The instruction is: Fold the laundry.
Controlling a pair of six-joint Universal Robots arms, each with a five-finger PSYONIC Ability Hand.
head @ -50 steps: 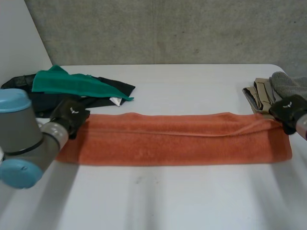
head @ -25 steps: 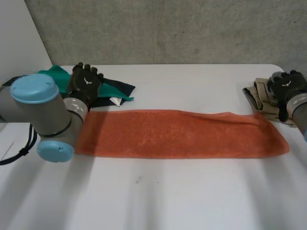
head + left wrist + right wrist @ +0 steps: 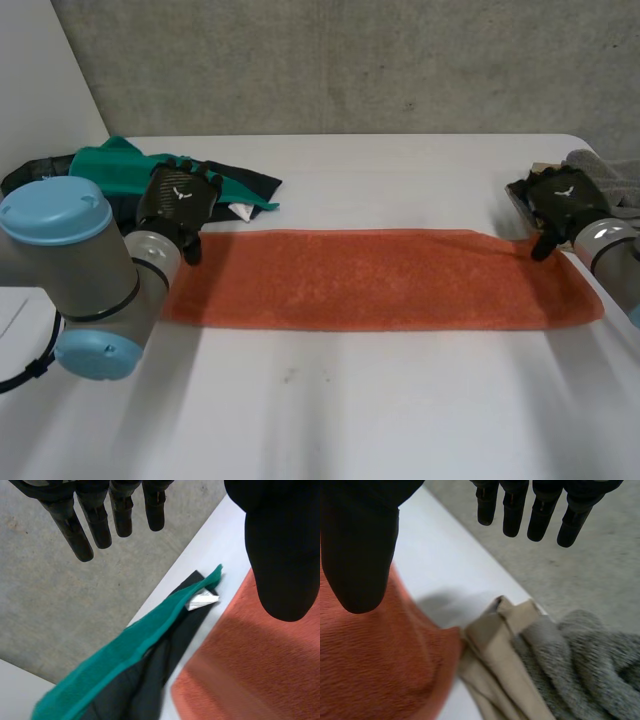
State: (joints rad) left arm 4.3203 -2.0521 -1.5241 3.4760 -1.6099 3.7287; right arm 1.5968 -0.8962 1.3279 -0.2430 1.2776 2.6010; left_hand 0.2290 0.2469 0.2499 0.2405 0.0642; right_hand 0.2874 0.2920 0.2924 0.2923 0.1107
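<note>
Towel (image 3: 380,280), orange, lies flat as a long strip across the tabletop (image 3: 380,420), and we find the left hand (image 3: 178,198) and right hand (image 3: 558,200) poised at its far corners, fingers (image 3: 95,522) straight and holding nothing, which we judge sets up the next fold.

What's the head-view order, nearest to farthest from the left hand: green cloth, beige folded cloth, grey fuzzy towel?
1. Green cloth, right beside the left hand.
2. Beige folded cloth, by the right hand.
3. Grey fuzzy towel, just beyond it.
</note>
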